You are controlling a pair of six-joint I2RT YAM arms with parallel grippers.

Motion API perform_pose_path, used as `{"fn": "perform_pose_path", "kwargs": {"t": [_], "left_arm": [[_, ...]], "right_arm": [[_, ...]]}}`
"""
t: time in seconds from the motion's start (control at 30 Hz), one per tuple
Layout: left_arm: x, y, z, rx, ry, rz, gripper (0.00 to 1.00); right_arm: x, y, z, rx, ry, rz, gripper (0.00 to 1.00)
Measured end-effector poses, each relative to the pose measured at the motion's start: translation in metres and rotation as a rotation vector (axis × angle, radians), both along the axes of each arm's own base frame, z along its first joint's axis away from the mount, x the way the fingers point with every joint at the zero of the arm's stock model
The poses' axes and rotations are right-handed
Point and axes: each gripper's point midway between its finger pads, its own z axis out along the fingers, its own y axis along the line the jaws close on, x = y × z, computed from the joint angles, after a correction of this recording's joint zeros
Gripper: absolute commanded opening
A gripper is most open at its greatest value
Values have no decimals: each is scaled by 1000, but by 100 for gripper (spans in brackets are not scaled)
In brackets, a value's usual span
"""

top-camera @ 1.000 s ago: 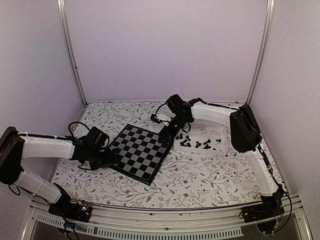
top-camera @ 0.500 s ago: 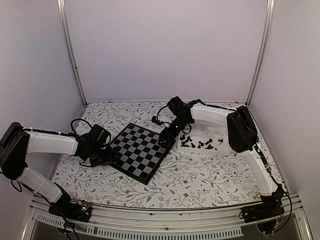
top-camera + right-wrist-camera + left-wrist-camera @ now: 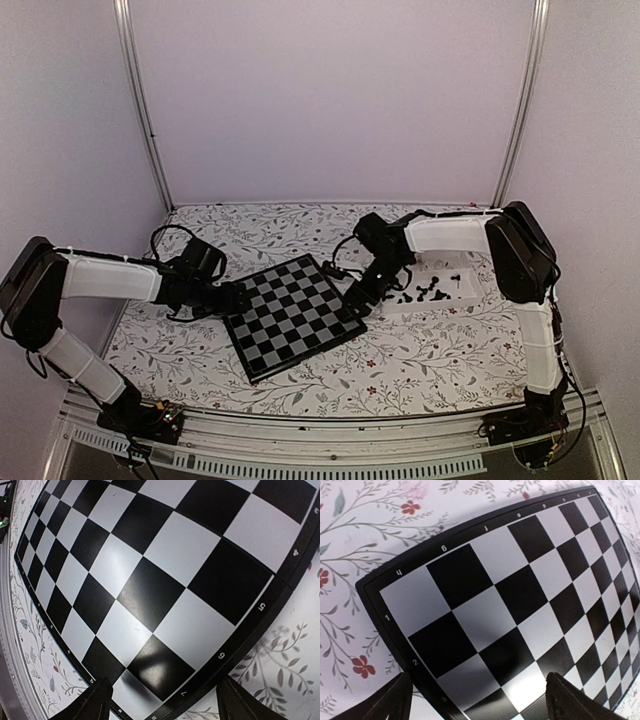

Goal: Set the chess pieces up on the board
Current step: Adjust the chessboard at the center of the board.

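Chessboard (image 3: 292, 315), flat and square with black and grey checks and a thin black border, lies skewed on the floral-patterned tablecloth (image 3: 400, 355). Small black chess pieces (image 3: 420, 292) sit loose in the shallow white rectangular tray (image 3: 440, 267) just right of the board. The left gripper (image 3: 232, 298) hangs over the board's left corner, its fingers wide apart. The right gripper (image 3: 358, 297) hovers over the bordered edge near the right corner, its fingers likewise spread.
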Motion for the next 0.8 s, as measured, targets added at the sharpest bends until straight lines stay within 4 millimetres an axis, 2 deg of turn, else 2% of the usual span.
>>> {"fn": "perform_pose_path", "kwargs": {"t": [0.13,0.27,0.33,0.57,0.7,0.8], "left_arm": [[-4,-21,4,-43,-21,-60,91],[-17,-59,14,-121,-38,-179,89],[-25,-72,17,-147,-36,-222,89],[-35,-92,11,-166,-19,-289,87],[-34,-100,13,-142,-23,-303,92],[-31,-99,25,-79,-53,-285,98]], "right_arm": [[-20,-15,1,-21,34,4,74],[-39,-23,2,-27,71,19,75],[-50,-26,2,-28,89,29,75],[-75,-37,3,-41,126,56,75],[-78,-38,4,-44,127,64,75],[-78,-39,4,-49,121,68,75]]}}
